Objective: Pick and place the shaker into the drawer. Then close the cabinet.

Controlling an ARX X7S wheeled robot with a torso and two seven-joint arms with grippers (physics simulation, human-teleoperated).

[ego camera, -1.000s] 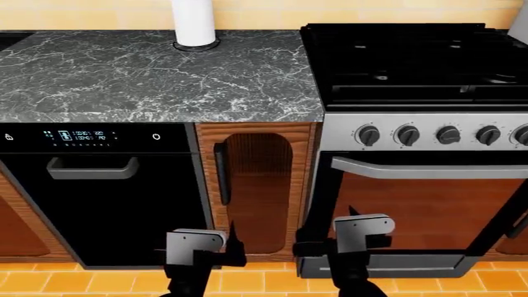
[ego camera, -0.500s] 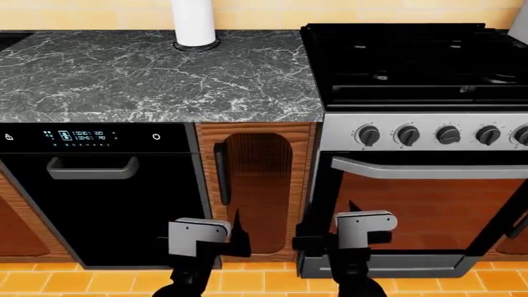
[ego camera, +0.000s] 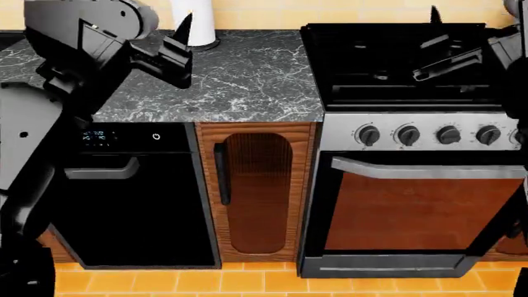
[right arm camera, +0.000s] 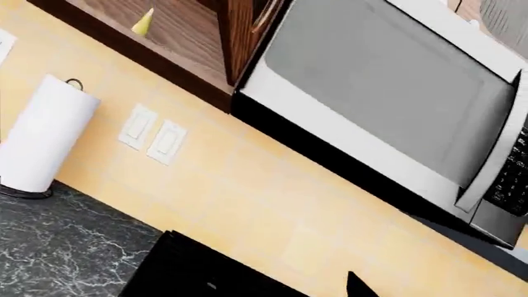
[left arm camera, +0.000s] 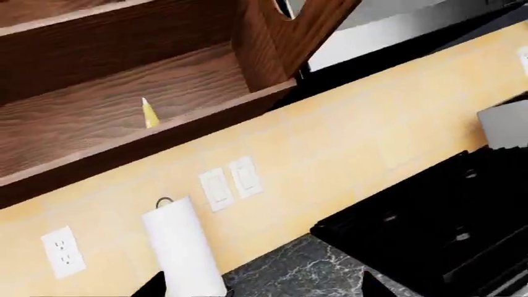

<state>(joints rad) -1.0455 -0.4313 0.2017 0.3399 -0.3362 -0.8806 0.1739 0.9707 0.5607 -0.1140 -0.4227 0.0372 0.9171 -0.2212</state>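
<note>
Left gripper (ego camera: 183,46) is raised over the grey marble countertop (ego camera: 239,80), fingers spread, nothing between them. Right gripper (ego camera: 441,46) sits above the black gas stove (ego camera: 396,62); fingers look parted, empty. White paper towel roll (ego camera: 195,21) stands just behind the left fingertips. Narrow wooden cabinet door with ribbed panel (ego camera: 257,189) is shut, between the black dishwasher (ego camera: 140,204) and the oven. Shaker and drawer: not visible in any view.

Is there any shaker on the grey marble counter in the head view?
No, the counter holds only the paper towel roll.
</note>
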